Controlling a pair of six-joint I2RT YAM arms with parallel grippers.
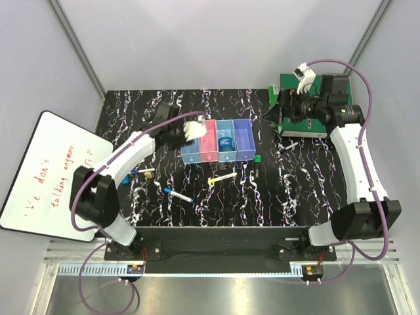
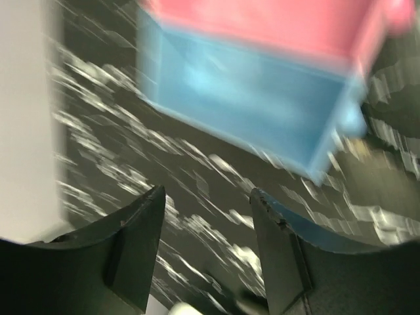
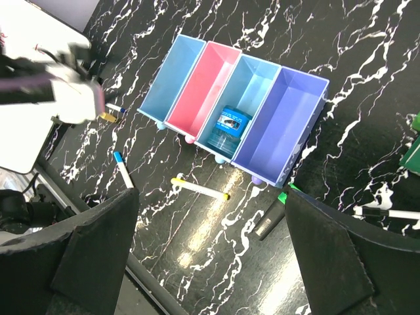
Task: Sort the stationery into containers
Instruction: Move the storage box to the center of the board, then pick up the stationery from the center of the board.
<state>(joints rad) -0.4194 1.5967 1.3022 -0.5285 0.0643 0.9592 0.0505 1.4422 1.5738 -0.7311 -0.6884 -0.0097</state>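
The four joined bins (image 1: 217,141) stand mid-table: light blue (image 3: 172,77), pink (image 3: 203,88), light blue (image 3: 249,82) and purple (image 3: 282,118). A round blue object (image 3: 228,128) lies in the third bin. On the table in front lie a yellow-and-white pen (image 3: 199,188), a blue-capped white marker (image 3: 123,168), a green-capped dark marker (image 3: 272,213), a grey-white stick (image 3: 387,212) and a tiny black-gold piece (image 1: 146,171). My left gripper (image 1: 194,129) is open and empty, just left of the first light blue bin (image 2: 249,98). My right gripper (image 3: 210,203) is open and empty, high at the back right.
A whiteboard with red writing (image 1: 52,170) lies off the table's left edge. A green folder (image 1: 303,128) lies at the back right under my right arm. The left wrist view is blurred.
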